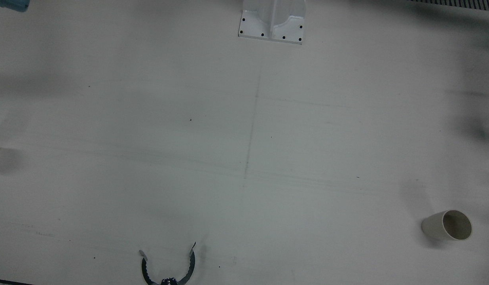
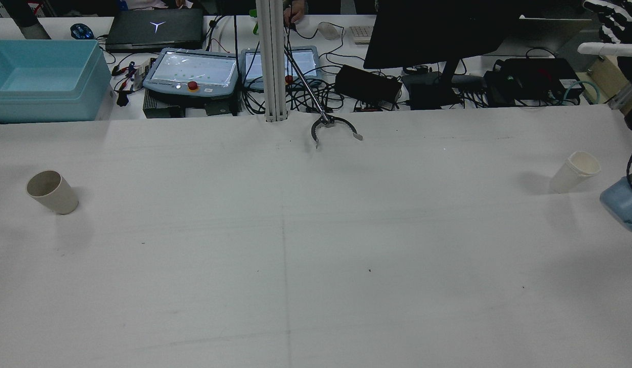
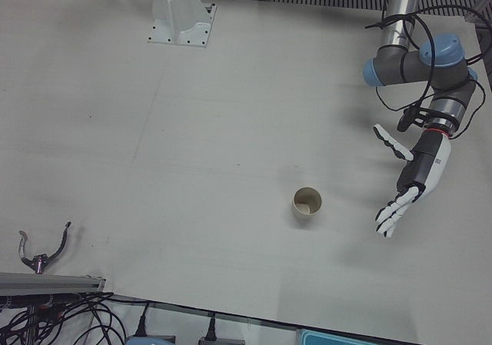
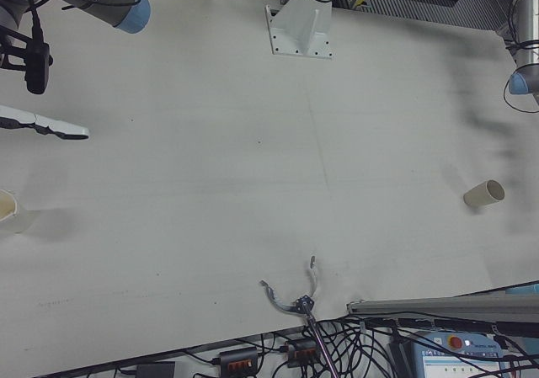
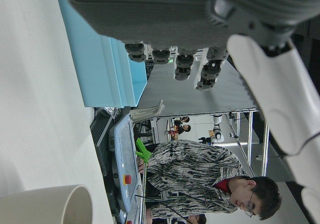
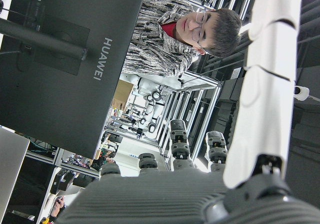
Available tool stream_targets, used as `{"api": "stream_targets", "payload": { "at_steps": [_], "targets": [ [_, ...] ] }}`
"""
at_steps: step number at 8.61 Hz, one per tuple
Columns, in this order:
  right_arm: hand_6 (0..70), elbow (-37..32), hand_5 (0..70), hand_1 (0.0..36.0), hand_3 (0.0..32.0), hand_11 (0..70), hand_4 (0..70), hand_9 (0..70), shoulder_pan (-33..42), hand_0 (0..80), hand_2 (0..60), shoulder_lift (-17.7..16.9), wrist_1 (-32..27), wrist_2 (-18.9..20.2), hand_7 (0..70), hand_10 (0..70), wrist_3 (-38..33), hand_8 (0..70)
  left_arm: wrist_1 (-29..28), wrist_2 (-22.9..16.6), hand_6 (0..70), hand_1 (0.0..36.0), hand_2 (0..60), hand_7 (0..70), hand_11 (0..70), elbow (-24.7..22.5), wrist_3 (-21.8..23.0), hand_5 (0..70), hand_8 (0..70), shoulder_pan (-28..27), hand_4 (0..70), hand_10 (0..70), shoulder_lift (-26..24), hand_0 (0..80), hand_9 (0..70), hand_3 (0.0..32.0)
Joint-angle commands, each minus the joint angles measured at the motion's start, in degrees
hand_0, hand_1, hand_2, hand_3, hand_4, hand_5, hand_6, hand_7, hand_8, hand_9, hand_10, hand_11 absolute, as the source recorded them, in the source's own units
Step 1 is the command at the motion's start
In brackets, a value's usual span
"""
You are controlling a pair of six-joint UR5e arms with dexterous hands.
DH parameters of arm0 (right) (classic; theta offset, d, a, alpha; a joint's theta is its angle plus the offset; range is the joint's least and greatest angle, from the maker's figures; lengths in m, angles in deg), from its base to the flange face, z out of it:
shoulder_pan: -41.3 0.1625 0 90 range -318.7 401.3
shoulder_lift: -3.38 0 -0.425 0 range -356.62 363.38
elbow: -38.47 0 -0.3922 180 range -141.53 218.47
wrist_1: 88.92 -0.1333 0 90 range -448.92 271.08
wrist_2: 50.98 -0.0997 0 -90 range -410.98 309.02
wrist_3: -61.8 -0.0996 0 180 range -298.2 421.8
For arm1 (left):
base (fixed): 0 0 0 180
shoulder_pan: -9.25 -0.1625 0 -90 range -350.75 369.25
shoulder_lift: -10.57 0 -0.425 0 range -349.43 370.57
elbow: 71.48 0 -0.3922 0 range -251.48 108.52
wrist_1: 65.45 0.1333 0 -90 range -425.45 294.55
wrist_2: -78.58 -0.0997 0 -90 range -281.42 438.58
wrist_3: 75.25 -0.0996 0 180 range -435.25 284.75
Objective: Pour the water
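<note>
A big white table [image 2: 316, 255] has two cups on it, far apart from each other. One is a tan cup [image 2: 51, 191] on the robot's left side of the table. It stands up with its mouth open to the top. In the left-front view you can look down into this cup [image 3: 307, 204], and the bottom looks pale; I cannot tell if any water is in it. The other is a white cup [image 2: 574, 171] on the robot's right side. It stands up too, and what is in it cannot be seen. The left hand [image 3: 407, 180] hangs in the air just beside the tan cup, not touching it. Its fingers [image 3: 390, 218] are spread wide apart and it holds nothing. The right hand [image 4: 44, 124] is up in the air near the white cup [image 4: 10, 211], on the side closer to the robot. Its fingers are stretched out flat and it holds nothing. At the far edge of the table, near the middle, lies a black curved clamp [image 2: 332, 128] on a thin rod. Past the table, on the left, sits a light blue bin [image 2: 42, 79] that looks empty. A person in a patterned shirt [image 5: 200, 174] is over there as well.
</note>
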Motion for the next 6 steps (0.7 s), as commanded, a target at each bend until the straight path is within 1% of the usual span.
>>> {"api": "stream_targets", "payload": {
  "at_steps": [1, 2, 3, 4, 5, 6],
  "targets": [
    [17.8, -0.04, 9.1, 23.2, 11.4, 0.0, 2.3, 3.0, -0.09, 59.0, 1.3, -1.88, -0.79, 0.08, 13.5, 0.0, -0.67, 4.9, -1.40, 0.07, 11.3, 0.0, 0.0, 7.5, 5.2, 0.46, -0.22, 0.0, 6.7, 0.05, 27.3, 3.2, 0.96, 48.0, 0.1, 1.8],
    [17.2, -0.04, 9.0, 22.5, 10.4, 0.0, 1.3, 2.9, 0.00, 58.2, 1.1, -2.68, -2.37, 0.25, 12.0, 0.0, -0.94, 5.1, -1.14, 0.07, 11.1, 0.7, 0.0, 7.2, 5.4, 0.28, -0.13, 0.0, 6.7, -0.03, 26.8, 3.2, 1.06, 49.0, 0.0, 1.6],
    [17.1, -0.04, 9.0, 22.6, 10.2, 0.0, 1.0, 3.1, 0.00, 58.1, 1.2, -5.03, -5.60, 0.17, 11.7, 0.0, -1.55, 5.2, -1.05, -0.02, 11.6, 6.9, 0.0, 7.8, 6.8, 0.19, -0.13, 0.0, 7.3, 0.05, 26.5, 3.8, 1.06, 54.6, 0.2, 1.0],
    [14.6, 0.05, 9.5, 24.5, 7.0, 0.0, 0.0, 3.4, 0.08, 59.4, 2.2, -6.80, -6.59, 0.25, 4.7, 0.0, -2.60, 5.6, -0.88, -0.02, 12.4, 17.1, 0.0, 8.5, 9.0, 0.11, -0.13, 0.0, 8.4, 0.06, 26.1, 4.6, 1.06, 74.7, 1.2, 0.0],
    [15.4, 0.14, 9.6, 24.7, 8.2, 0.0, 0.0, 4.1, 0.26, 59.7, 3.0, -7.77, -6.60, 0.34, 7.2, 0.0, -2.87, 6.0, -0.53, 0.07, 12.4, 18.3, 0.0, 8.6, 8.9, -0.42, -0.13, 0.0, 8.5, 0.06, 25.8, 4.5, 1.06, 78.1, 1.3, 0.0],
    [14.7, 0.14, 9.0, 22.8, 9.4, 0.0, 0.0, 2.7, 0.26, 57.8, 0.7, -7.78, -6.60, 0.34, 6.4, 0.0, -2.87, 5.0, -0.44, -0.02, 11.9, 10.7, 0.0, 8.1, 7.1, -0.60, -0.13, 0.0, 7.7, 0.06, 26.3, 3.8, 1.06, 59.1, 0.6, 0.8]
  ]
}}
